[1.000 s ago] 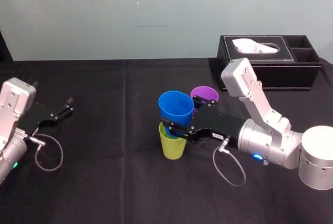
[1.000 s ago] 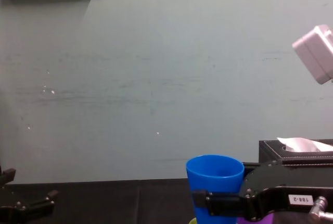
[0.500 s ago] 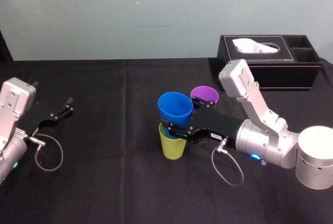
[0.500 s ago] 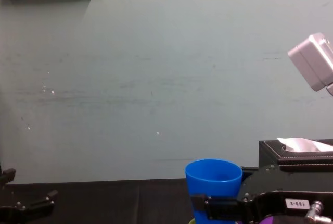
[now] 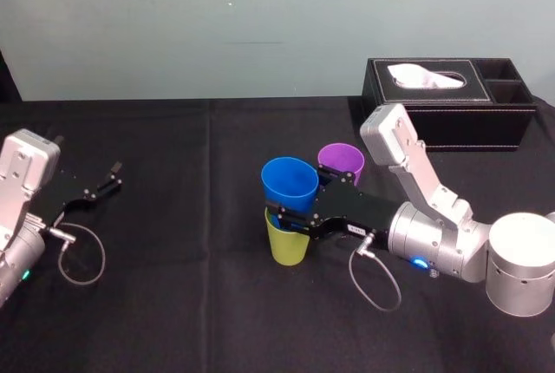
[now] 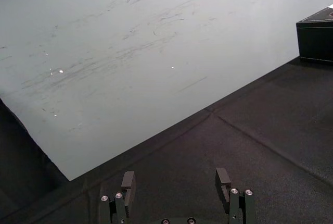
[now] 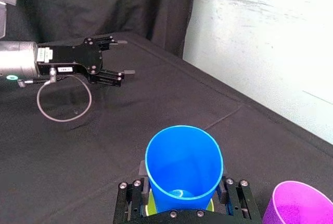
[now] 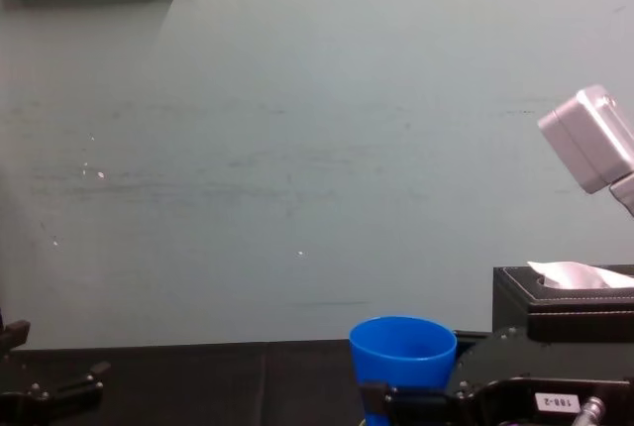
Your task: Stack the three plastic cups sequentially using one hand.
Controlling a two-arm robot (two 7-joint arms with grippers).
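The blue cup point(image 5: 290, 182) is clamped by the right gripper point(image 5: 282, 219), seemingly within the yellow-green cup point(image 5: 288, 247). At nine o'clock the left gripper's point(image 5: 114, 175) fingers are parted.

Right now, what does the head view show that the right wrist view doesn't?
Head view adds the tissue box and the side of the yellow-green cup. Right wrist view adds the floor of the blue cup. Both share the right gripper shut on the blue cup, the purple cup beside it, and the open left gripper parked far left.
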